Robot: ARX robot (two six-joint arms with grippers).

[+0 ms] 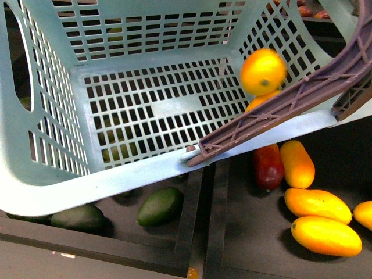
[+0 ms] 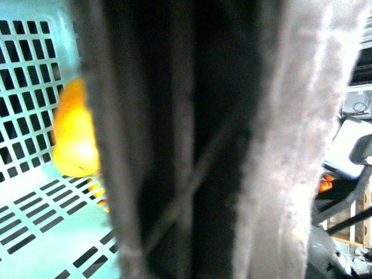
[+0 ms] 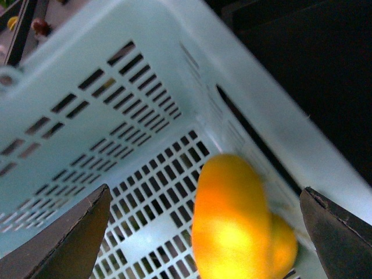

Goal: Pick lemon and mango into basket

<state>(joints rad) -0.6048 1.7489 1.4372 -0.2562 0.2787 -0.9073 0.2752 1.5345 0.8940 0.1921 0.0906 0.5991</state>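
The aqua basket (image 1: pixel 55 200) hangs tilted and fills the front view. Its brown handle (image 1: pixel 279 107) crosses the right side. My left gripper is shut on that handle, which fills the left wrist view (image 2: pixel 192 145) as a blur and hides the fingers. The mango (image 3: pixel 229 221), long and yellow-orange, is dropping inside the basket below the wide-open fingers of my right gripper (image 3: pixel 205 193), touching neither. It shows blurred in the front view (image 1: pixel 263 71) and also in the left wrist view (image 2: pixel 72 136). The smaller lemon (image 3: pixel 285 244) sits behind it, half hidden by the handle in the front view (image 1: pixel 258 102).
Under the basket are black shelf trays with a divider (image 1: pixel 212 221). Dark green fruits (image 1: pixel 160 206) lie on the left. A dark red fruit (image 1: pixel 267 165) and several yellow mangoes (image 1: pixel 325 235) lie on the right.
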